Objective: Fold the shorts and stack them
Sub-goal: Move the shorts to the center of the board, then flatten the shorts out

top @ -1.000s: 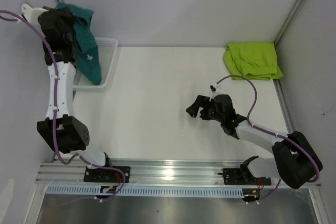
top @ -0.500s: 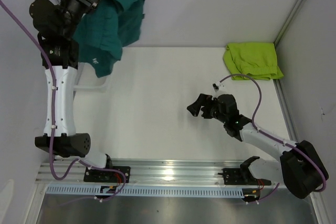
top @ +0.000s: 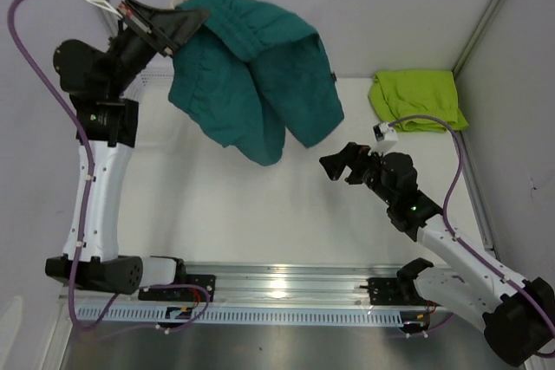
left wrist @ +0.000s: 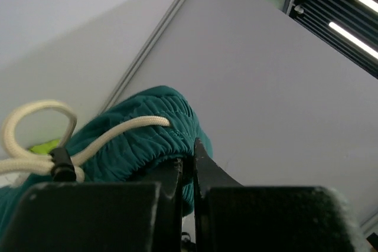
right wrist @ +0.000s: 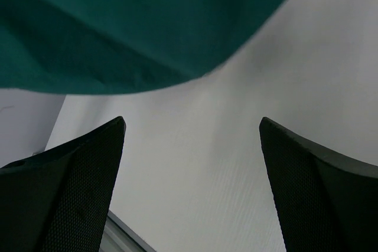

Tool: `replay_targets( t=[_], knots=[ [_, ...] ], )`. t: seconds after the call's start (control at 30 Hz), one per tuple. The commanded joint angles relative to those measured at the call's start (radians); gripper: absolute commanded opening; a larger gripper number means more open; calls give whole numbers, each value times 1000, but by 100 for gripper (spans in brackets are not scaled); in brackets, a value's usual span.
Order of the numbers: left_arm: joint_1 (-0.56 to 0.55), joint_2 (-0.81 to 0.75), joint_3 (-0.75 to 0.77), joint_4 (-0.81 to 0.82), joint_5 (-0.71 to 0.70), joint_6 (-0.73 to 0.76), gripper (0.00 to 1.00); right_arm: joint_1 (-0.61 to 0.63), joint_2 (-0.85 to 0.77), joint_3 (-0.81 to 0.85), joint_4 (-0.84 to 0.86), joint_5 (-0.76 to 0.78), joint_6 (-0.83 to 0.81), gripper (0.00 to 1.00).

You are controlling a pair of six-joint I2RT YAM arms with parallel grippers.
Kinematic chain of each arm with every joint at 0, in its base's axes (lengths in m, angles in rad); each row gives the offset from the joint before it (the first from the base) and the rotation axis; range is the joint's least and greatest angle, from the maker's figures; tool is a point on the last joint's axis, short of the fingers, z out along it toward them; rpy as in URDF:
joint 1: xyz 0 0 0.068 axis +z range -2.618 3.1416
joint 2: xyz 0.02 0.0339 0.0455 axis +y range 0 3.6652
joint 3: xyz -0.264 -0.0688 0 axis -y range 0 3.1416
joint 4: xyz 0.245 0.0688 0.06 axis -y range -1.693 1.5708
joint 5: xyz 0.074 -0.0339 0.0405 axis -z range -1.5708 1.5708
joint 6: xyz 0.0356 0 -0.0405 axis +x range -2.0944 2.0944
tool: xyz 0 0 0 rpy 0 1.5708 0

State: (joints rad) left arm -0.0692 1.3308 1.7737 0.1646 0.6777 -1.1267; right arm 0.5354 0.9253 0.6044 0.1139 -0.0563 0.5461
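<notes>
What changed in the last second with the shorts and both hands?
The left hand, shut on the teal shorts at the waistband, swung up and rightward from the far left corner, carrying them over the table, where they hang unfurled. The right hand, open, rose, edging slightly right. The lime green shorts stayed put at the far right.

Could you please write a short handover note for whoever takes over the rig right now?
Left end effector: shut on the teal shorts at the waistband, holding them in the air above the table; they hang unfolded.
Right end effector: open, empty, near the hanging hem.
Lime green shorts: far right corner of the table, apparently folded.
Done: the green pair, it seems.
Left: lay out and fold the teal pair, then stack the two.
</notes>
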Motion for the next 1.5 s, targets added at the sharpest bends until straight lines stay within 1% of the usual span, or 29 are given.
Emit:
replay_targets(
  t=[0.0, 0.03, 0.13, 0.17, 0.2, 0.23, 0.27, 0.3, 0.33, 0.37, 0.4, 0.43, 0.47, 0.5, 0.53, 0.6, 0.63, 0.7, 0.73, 0.8, 0.83, 0.9, 0.93, 1.07, 1.1, 1.17, 1.27, 1.43, 1.47],
  knots=[
    [-37, -128, -314, 118, 26, -10, 0, -41, -49, -14, -54, 50, -5, 95],
    [-41, -198, -386, 143, 8, 1, 0, -57, -71, -34, -69, 52, 8, 95],
    [-43, -292, -775, 168, -23, 44, 0, -132, -108, -75, -112, 43, 47, 95],
    [-43, -342, -895, 188, -21, 41, 0, -170, -114, -83, -167, 47, 57, 94],
    [-43, -360, -896, 214, -21, 36, 0, -192, -115, -90, -181, 47, 66, 94],
    [-44, -380, -1054, 239, -20, 35, 0, -212, -118, -109, -186, 38, 78, 94],
    [-44, -418, -1097, 246, -17, 47, 0, -235, -112, -120, -183, 17, 77, 93],
    [-43, -436, -1137, 237, -20, 62, 0, -271, -106, -126, -166, -47, 77, 92],
    [-43, -458, -1219, 218, -26, 80, 0, -281, -100, -133, -163, -69, 78, 91],
    [-41, -500, -1238, 135, -52, 125, 0, -284, -82, -143, -161, -91, 93, 91],
    [-38, -524, -1264, 87, -70, 148, 0, -285, -71, -147, -166, -130, 103, 91],
    [-31, -548, -1278, 34, -95, 171, 0, -281, -60, -150, -171, -152, 113, 90],
    [-21, -597, -1284, -78, -148, 207, 0, -278, -39, -164, -166, -186, 148, 90],
    [-9, -622, -1292, -127, -170, 221, 0, -270, -28, -176, -151, -209, 167, 89],
    [29, -649, -1300, -167, -187, 235, 0, -249, -17, -187, -131, -230, 185, 88],
    [72, -730, -1316, -282, -207, 254, 0, -215, 4, -199, -123, -218, 233, 86],
    [141, -763, -1324, -307, -207, 257, 0, -195, 13, -199, -84, -212, 239, 86],
    [179, -827, -1347, -390, -219, 268, 0, -144, 45, -189, -57, -186, 245, 85],
    [205, -884, -1347, -419, -230, 275, 0, -131, 59, -184, -46, -175, 236, 84],
    [230, -921, -1326, -515, -257, 298, 0, -103, 111, -169, -11, -159, 194, 81],
    [256, -938, -1306, -534, -253, 306, 0, -98, 131, -167, 6, -160, 181, 81],
    [284, -937, -1272, -556, -224, 315, 0, -100, 174, -166, 72, -174, 169, 80],
    [310, -923, -1269, -554, -177, 314, 0, -100, 225, -161, 95, -181, 169, 80],
    [345, -886, -1249, -518, -70, 303, 0, -112, 363, -144, 264, -253, 189, 75],
    [347, -883, -1249, -511, -63, 301, 0, -118, 415, -135, 283, -260, 201, 75],
    [348, -884, -1254, -494, -46, 301, 0, -126, 466, -101, 348, -292, 219, 71],
    [348, -889, -1260, -497, -41, 308, 0, -140, 546, -57, 434, -333, 250, 69],
    [348, -892, -1251, -510, -40, 324, 0, -150, 635, 30, 452, -326, 225, 69],
    [348, -892, -1252, -514, -40, 326, 0, -156, 679, 56, 458, -338, 232, 68]
  ],
)
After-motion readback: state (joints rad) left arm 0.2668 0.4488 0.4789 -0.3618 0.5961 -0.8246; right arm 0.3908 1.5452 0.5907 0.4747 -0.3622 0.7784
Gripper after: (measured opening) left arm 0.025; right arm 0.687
